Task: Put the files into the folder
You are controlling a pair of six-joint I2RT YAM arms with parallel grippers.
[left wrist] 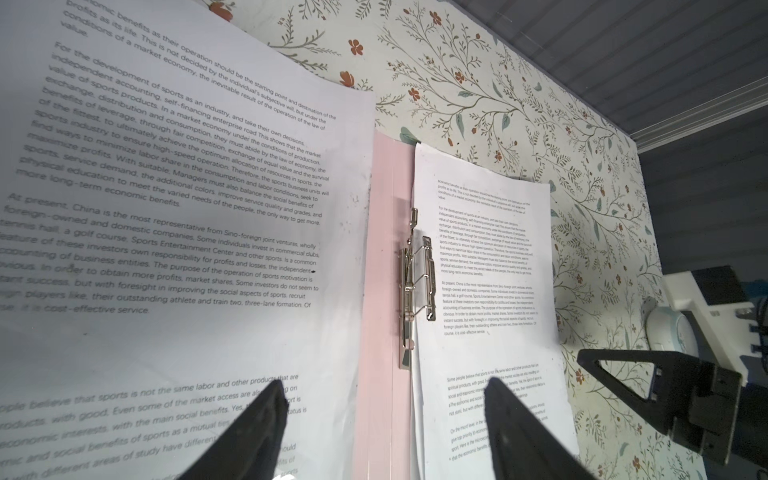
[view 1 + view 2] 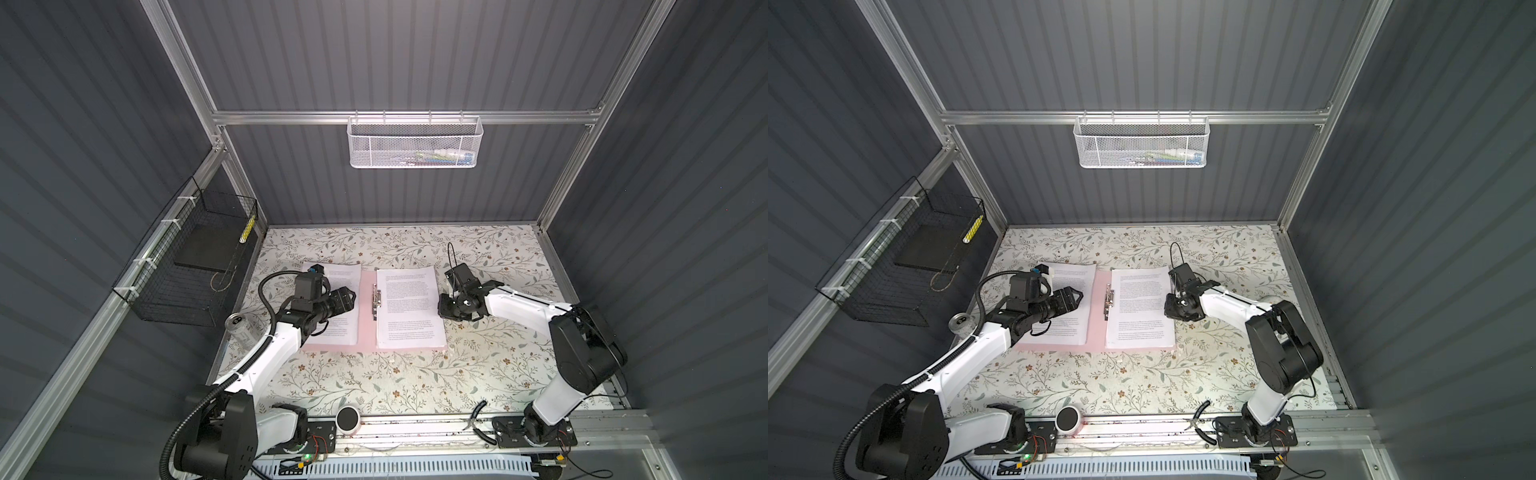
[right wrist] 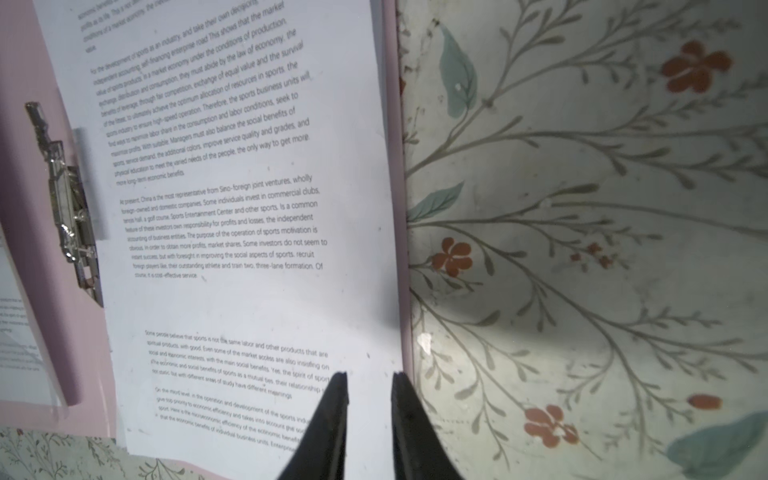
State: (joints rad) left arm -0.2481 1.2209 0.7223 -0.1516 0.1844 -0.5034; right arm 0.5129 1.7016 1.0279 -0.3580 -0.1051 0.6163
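Clearly left fingers (image 1: 257, 432) spread over the files (image 1: 166, 345); whether right fingers (image 3: 328, 424) pinch any is unclear.

Folder (image 2: 367, 332) lying open on table (image 2: 415, 382), files (image 2: 409, 307) on both halves, clip (image 2: 376, 301) at spine between them.

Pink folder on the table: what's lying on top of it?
Printed paper lies on both halves: the left sheet and the right sheet. A metal clip sits along the spine. Whether more sheets lie beneath cannot be seen.
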